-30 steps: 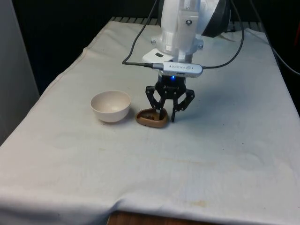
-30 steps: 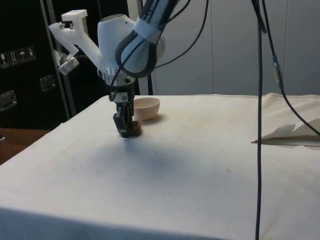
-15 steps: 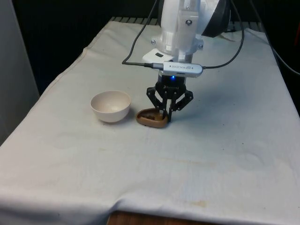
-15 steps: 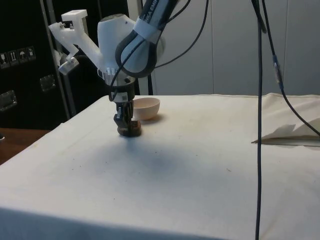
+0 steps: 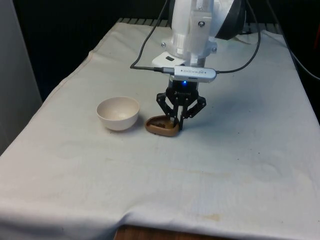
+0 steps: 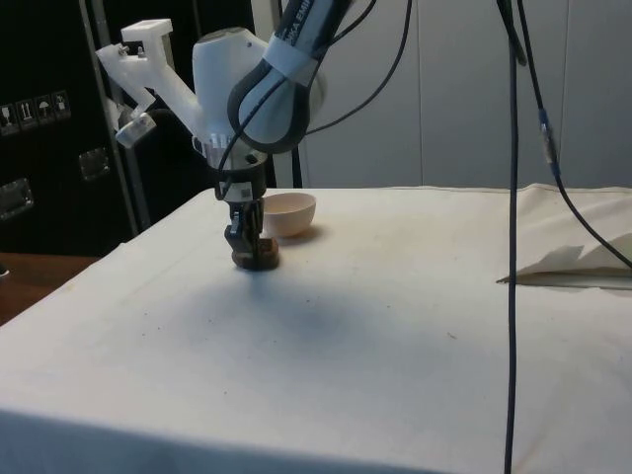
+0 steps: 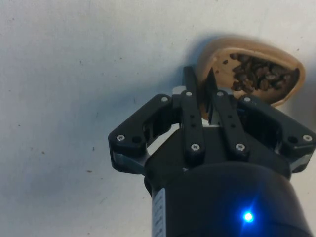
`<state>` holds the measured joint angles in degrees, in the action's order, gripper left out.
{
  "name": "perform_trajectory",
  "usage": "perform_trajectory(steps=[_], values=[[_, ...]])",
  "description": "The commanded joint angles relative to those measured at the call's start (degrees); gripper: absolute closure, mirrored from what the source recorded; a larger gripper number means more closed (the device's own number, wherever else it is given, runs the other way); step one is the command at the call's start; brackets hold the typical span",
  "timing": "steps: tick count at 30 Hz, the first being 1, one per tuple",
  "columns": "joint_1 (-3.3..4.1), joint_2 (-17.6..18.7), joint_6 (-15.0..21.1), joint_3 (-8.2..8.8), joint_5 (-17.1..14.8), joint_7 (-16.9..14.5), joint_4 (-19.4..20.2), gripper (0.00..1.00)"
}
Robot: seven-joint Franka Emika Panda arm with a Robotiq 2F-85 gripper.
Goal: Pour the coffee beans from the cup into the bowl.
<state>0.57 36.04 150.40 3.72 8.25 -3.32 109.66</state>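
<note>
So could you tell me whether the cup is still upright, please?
Upright: the cup sits flat on the cloth, beans inside, its rim pinched by the gripper.

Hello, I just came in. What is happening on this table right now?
The robot's gripper has its fingers shut on the rim of a brown cup that holds coffee beans. The cup rests on the white cloth. A cream bowl stands beside it, on the front view's left. Nothing has been poured yet.
</note>
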Motion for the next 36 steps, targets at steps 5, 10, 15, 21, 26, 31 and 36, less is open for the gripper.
perform_trajectory(steps=[5, 10, 15, 21, 26, 31, 36], values=[[0.06, 0.1, 0.0, 0.0, -0.1, 0.1, -0.2, 1.0], [0.06, 0.1, 0.0, 0.0, 0.0, 0.0, -0.1, 1.0], [0.06, -0.1, 0.0, 0.0, -0.1, 0.1, 0.0, 1.0], [-0.11, -0.5, -0.1, -0.11, -0.1, -0.1, 0.1, 1.0], [-0.11, -1.6, -0.7, -0.06, -0.1, -0.2, 0.2, 1.0], [-0.11, -2.5, -1.3, -0.11, -0.1, -0.3, 0.2, 1.0], [-0.11, -3.7, -1.9, -0.17, -0.2, -0.4, 0.3, 1.0]])
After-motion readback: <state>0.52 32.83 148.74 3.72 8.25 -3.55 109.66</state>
